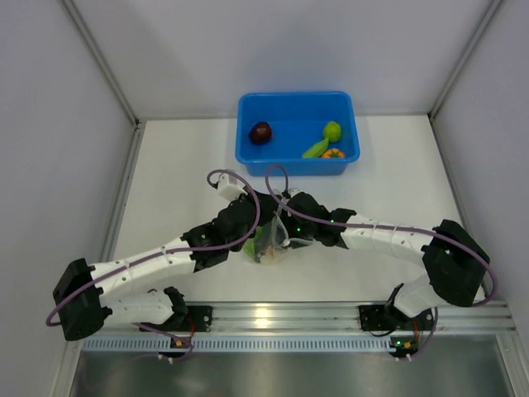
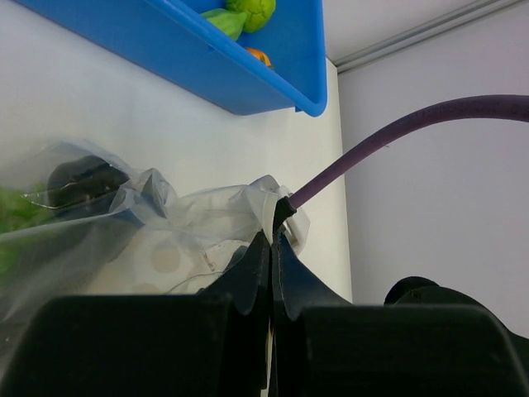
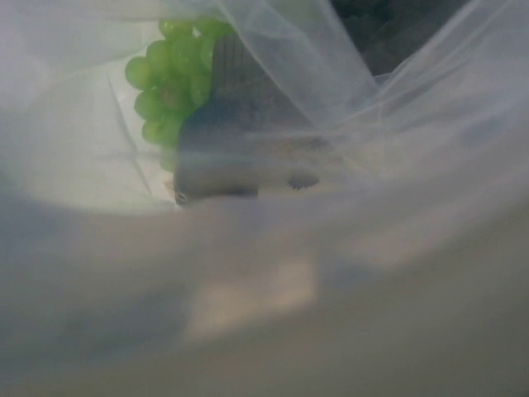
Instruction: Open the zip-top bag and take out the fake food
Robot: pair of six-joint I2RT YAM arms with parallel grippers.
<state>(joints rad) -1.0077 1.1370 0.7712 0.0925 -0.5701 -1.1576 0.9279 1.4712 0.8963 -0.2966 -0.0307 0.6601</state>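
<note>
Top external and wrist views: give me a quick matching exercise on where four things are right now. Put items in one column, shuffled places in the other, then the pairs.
Items
1. dark maroon ball
2. lime-green ball
3. bunch of green plastic grapes
4. clear crinkly plastic bag

Places
A. pinched in the shut left hand
B. left part of the blue plastic bin
C. inside the bag
D. right part of the bin

Pairs: 1-B, 2-D, 3-C, 4-A

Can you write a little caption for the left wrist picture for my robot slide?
Left gripper pinching the edge of the zip-top bag, with fake food in the blue bin behind.
</note>
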